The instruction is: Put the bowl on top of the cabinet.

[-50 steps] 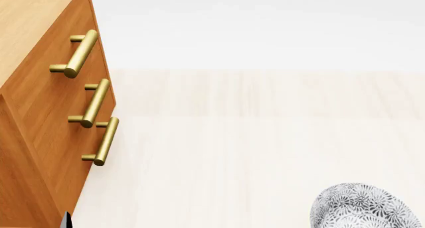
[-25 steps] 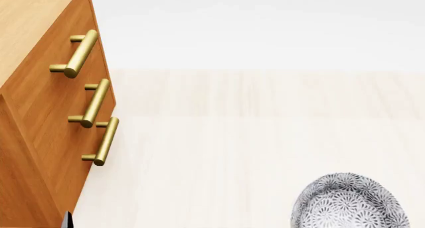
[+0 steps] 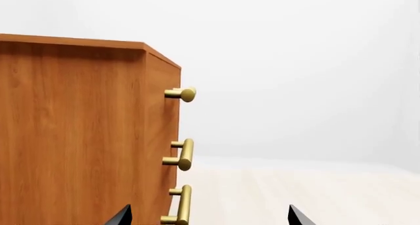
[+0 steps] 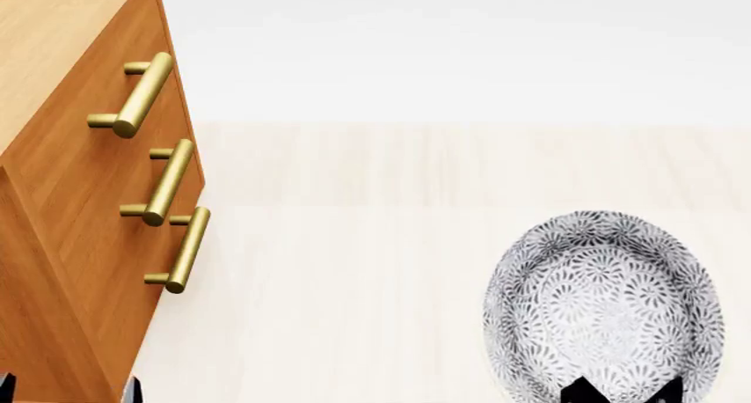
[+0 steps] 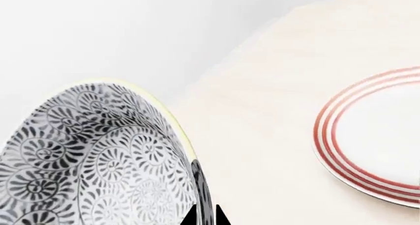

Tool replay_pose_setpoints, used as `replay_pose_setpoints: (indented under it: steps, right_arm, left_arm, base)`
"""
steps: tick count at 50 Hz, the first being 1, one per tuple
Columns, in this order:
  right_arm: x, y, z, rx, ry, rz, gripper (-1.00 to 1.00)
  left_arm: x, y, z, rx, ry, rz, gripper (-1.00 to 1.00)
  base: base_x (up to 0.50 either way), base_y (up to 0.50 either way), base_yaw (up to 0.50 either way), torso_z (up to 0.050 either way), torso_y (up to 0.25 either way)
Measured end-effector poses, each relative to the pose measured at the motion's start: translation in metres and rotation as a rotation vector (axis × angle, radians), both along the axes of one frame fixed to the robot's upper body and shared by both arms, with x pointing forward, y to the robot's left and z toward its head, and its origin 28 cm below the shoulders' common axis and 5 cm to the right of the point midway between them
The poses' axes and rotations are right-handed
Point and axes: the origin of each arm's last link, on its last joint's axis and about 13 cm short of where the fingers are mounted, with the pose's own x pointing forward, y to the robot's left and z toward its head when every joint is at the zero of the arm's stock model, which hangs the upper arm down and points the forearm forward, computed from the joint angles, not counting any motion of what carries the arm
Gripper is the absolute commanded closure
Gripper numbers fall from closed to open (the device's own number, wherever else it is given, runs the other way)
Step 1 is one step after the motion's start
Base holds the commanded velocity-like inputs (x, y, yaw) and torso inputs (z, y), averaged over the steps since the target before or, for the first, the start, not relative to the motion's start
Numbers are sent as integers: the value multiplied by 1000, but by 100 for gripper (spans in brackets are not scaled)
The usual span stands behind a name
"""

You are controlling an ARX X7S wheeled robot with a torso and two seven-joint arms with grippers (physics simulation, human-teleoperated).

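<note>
The bowl (image 4: 604,306), white with a dense dark floral pattern, hangs at the lower right of the head view, tilted so its inside faces the camera. My right gripper (image 4: 622,392) is shut on the bowl's near rim. In the right wrist view the two dark tips of that gripper (image 5: 204,217) pinch the rim of the bowl (image 5: 98,156). The orange-brown cabinet (image 4: 70,201) with three brass handles fills the left edge, its top partly in view. My left gripper (image 3: 210,217) is open beside the cabinet (image 3: 78,136), holding nothing.
A flat white plate with red rings (image 5: 374,136) lies on the pale floor, seen only in the right wrist view. The cabinet's brass handles (image 4: 147,95) stick out toward the open floor between cabinet and bowl.
The bowl has risen and shifted left into the head view, tipping to show its inside. The right gripper's tips now show at the bottom edge. The cabinet has not moved.
</note>
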Motion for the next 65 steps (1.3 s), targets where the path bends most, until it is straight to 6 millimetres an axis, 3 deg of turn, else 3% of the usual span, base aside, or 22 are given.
replay_pose_setpoints:
  steps: [13,39,65]
  right_arm:
    - [5,10,34,-130,-6,35,100]
    - [57,15,107,-420,142,80,100]
    - [96,49,192,-717,76,-3,100]
  left_arm:
    - [2,1,0,-11,10,-6,-100]
    - [3,5,0,-24,14,7,-100]
    - [1,8,3,-41,6,9,-100]
  base:
    - [0,0,0,0,0]
    - [0,0,0,0,1]
    - [0,0,0,0,0]
